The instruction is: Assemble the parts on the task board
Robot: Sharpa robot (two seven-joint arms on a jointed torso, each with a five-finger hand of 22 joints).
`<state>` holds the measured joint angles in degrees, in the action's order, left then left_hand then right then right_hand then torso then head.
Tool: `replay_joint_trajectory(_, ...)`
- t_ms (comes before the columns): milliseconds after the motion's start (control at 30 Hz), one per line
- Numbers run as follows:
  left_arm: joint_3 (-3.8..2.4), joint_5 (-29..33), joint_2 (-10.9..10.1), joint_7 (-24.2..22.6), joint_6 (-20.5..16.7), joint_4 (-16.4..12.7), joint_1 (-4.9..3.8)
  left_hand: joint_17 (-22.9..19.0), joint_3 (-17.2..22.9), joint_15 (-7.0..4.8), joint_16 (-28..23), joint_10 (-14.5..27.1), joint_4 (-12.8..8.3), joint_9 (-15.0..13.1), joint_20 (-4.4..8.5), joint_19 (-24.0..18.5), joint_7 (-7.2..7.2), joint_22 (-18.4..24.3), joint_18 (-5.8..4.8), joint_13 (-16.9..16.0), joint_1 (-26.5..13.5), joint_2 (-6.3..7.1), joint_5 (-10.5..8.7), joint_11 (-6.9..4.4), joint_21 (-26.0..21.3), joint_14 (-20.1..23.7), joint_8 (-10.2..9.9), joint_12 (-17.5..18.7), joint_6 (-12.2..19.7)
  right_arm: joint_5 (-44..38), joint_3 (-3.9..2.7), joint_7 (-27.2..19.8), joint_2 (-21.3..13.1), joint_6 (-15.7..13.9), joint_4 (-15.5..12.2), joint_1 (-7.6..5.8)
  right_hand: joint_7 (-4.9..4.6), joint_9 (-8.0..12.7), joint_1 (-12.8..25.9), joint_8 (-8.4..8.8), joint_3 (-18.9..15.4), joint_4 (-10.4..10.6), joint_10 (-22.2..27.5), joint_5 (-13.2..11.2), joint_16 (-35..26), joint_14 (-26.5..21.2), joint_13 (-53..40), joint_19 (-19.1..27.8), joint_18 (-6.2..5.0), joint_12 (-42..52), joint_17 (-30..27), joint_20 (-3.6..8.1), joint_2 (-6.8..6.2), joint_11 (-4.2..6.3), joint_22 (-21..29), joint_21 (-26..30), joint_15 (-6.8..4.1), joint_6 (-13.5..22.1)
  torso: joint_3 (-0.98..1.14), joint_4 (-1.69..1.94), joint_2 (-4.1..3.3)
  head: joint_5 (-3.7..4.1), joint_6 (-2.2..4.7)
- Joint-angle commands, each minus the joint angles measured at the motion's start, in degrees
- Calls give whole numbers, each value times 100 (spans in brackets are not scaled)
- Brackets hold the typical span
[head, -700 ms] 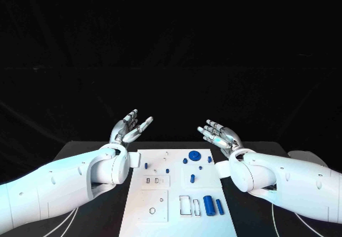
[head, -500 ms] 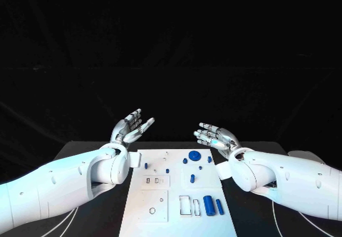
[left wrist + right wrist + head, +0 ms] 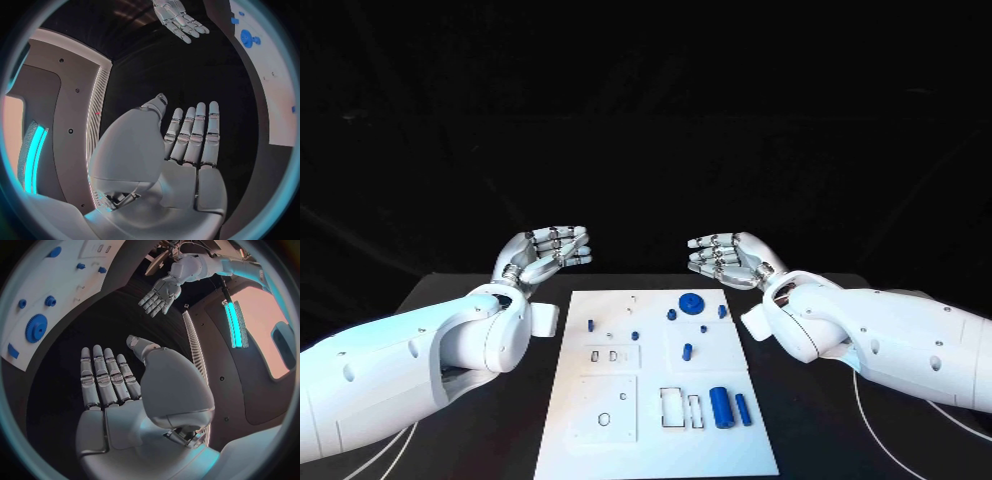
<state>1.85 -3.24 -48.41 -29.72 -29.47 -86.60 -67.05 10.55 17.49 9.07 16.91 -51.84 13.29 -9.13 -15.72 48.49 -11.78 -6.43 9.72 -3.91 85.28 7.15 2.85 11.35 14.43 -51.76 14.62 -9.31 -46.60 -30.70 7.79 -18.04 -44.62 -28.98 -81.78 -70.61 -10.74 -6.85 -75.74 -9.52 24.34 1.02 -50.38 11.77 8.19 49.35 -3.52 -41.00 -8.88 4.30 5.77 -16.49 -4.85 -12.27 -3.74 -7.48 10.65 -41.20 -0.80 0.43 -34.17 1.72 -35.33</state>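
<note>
Parts still lie loose on my task board (image 3: pixel 574 440): near its front edge a long blue cylinder (image 3: pixel 720 407) beside an empty slot, further back small blue pegs (image 3: pixel 687 351), and a blue gear (image 3: pixel 691 301) toward the far edge. I judge assembly barely begun. Beyond the far corners, my left hand (image 3: pixel 545 250) and right hand (image 3: pixel 728 257) hover empty, fingers extended.

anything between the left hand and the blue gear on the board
No large object: in the head view the left hand hangs open beyond the task board's far-left corner, with bare white plate and a few small metal pins before the blue gear.
</note>
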Motion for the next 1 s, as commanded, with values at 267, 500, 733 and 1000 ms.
replay_joint_trajectory(267, -57, -219, -204, 82, 487, -403, -92, 193, 301, -166, 156, -510, -87, -32, 185, 438, -121, -17, 88, 13, 30, 66, 14, -131, 172, -485, 109, 52, -344, -1908, -17, 604, 38, 382, 179, -208, -180, -132, -26, -257, 563, -155, -1149, -80, 293, 1284, -31, -1210, -177, -14, 176, 254, -276, 275, -77, -278, -353, -1050, -31, 96, -288, 82, -20)
replay_joint_trajectory(500, -82, -223, -363, 94, 576, -719, -146, 294, 382, -207, 207, -602, -101, -15, 240, 590, -130, -9, 88, 18, -82, 168, 13, -141, 225, -672, 78, 168, -360, -3680, -23, 1111, 126, 775, 317, -361, 12, -283, -58, -465, 480, -246, -1855, -164, 743, 2226, -85, -2265, -168, 12, 646, 697, -413, 542, -357, -913, -725, -1422, -67, 168, -443, 165, 19)
replay_joint_trajectory(733, -98, -221, -475, 111, 591, -995, -167, 318, 385, -208, 208, -610, -101, -10, 252, 631, -135, -9, 88, 17, -124, 197, 13, -138, 241, -691, 66, 201, -352, -4975, -27, 1602, 187, 1170, 345, -482, 139, -408, 24, -519, 301, -201, -2157, -162, 1121, 2895, -121, -2734, -153, -43, 1135, 950, -499, 699, -688, -1477, -955, -1584, -116, 245, -614, 263, 81)
replay_joint_trajectory(1000, -107, -220, -526, 134, 592, -1164, -172, 330, 392, -198, 179, -600, -110, -2, 261, 668, -146, -7, 84, 18, -155, 217, 13, -128, 256, -657, 47, 242, -332, -5848, -30, 1996, 262, 1497, 307, -548, 199, -613, 188, -448, 389, 38, -2017, -165, 2612, 3592, -257, -3389, -116, -56, 2462, 1160, -763, 771, -1482, -2552, -1108, -1540, -148, 275, -761, 306, 99)
